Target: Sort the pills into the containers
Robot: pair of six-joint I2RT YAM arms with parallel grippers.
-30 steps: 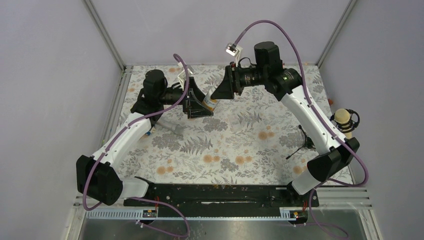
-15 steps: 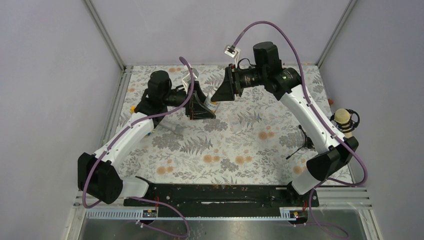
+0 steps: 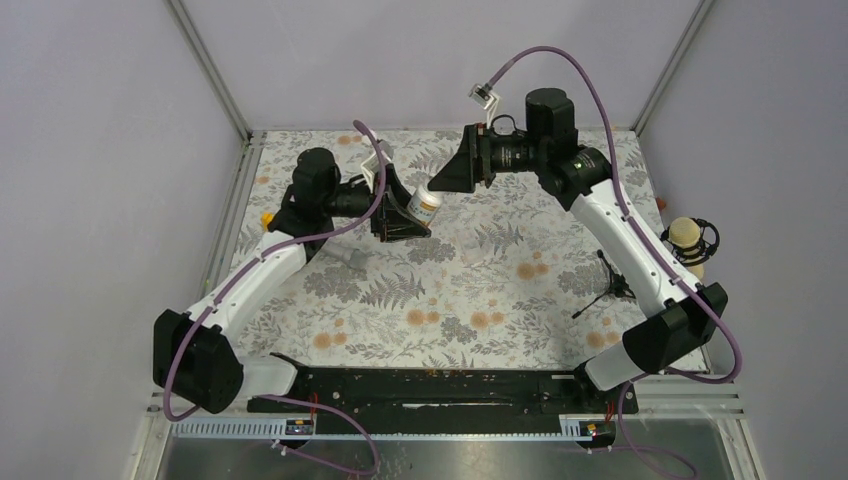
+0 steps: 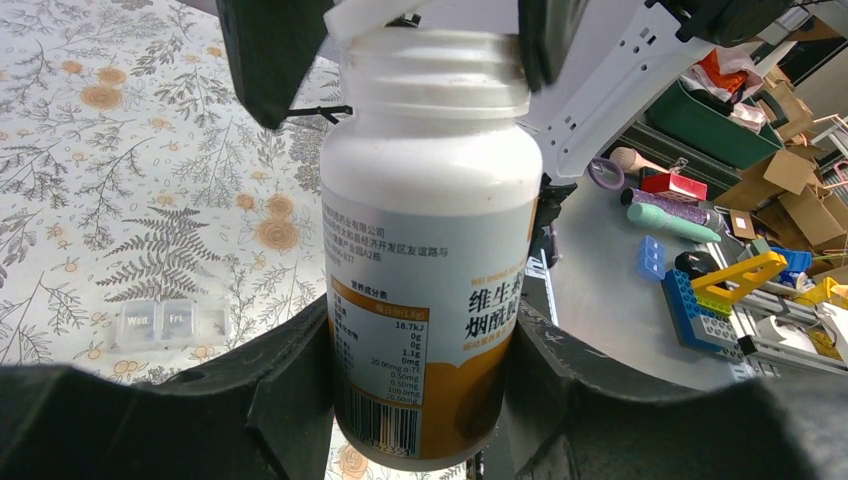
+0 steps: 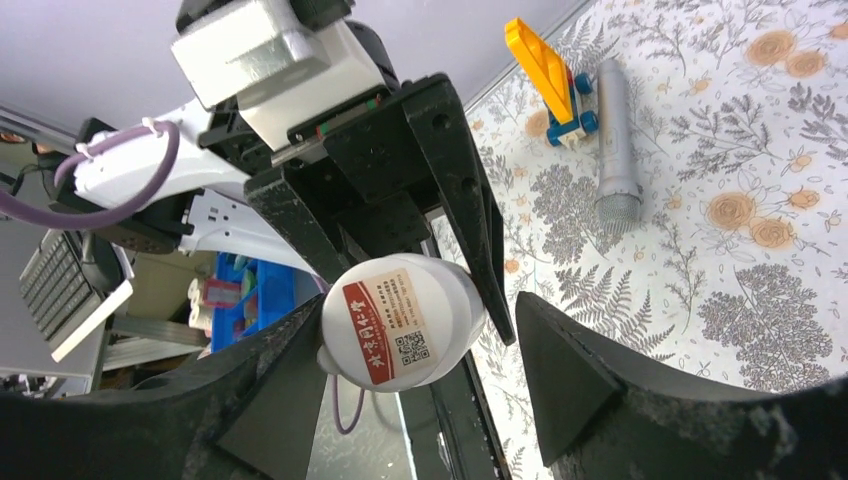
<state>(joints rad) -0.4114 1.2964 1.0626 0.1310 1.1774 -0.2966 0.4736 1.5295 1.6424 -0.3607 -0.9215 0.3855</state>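
Pill bottle (image 4: 430, 250), Chinese-text label (image 4: 400, 330): left gripper (image 4: 415, 335) clamped on it; right gripper (image 3: 445, 180) spread apart.

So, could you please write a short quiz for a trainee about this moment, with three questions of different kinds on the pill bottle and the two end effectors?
1. True or false: the white plastic pill bottle with the white-and-orange label stands on the floral table.
2. Which one grips the bottle's body? A) the left end effector B) the right end effector C) neither
3. Fill in: the right end effector's jaws are ___, one on each side of the bottle's white cap.

Key
1. False: it is held in the air, above the table.
2. A
3. open
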